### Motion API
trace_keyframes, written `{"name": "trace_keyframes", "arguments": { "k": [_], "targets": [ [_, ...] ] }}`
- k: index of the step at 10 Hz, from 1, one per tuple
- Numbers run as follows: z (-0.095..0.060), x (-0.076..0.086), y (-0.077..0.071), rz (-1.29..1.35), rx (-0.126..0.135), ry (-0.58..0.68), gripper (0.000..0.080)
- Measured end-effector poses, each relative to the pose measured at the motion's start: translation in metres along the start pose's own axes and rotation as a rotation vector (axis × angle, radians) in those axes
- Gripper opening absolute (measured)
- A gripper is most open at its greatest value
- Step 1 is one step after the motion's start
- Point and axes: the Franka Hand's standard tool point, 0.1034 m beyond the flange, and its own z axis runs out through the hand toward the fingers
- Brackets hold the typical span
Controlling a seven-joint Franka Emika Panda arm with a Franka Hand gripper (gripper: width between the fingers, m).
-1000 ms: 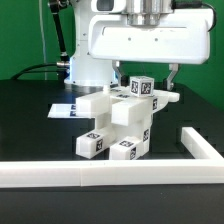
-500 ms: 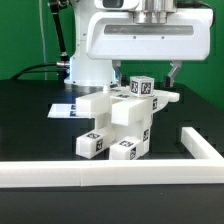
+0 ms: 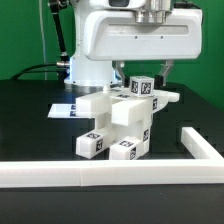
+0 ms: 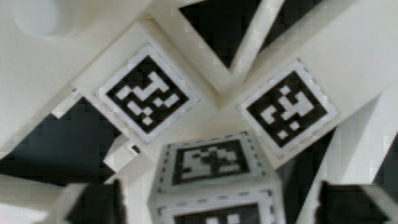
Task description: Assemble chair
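One tagged block (image 3: 143,88) stands upright atop the chair (image 3: 112,120), directly beneath my gripper (image 3: 142,75), between its fingers (image 3: 165,71); not yet clenched.

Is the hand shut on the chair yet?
Not yet. The hand hangs over the chair, and its jaws show below the white housing; the wrist view shows only tags.

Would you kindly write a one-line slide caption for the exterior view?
Open pincer above the top tagged block of the white chair, mid-assembly on a black table.
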Motion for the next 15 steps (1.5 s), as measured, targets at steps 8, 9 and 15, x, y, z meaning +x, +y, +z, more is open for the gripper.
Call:
{"name": "trace_keyframes", "arguments": {
  "k": [8,9,15],
  "targets": [
    [0.0005,0.0000,0.0029,0.391,0.004,0.003,0.0287],
    [0.0007,0.0003,0.0034,0.465,0.003,0.006,0.0287],
    [0.0008,0.0016,0.0038,0.874,0.014,0.011,0.0288]
  ]
}}
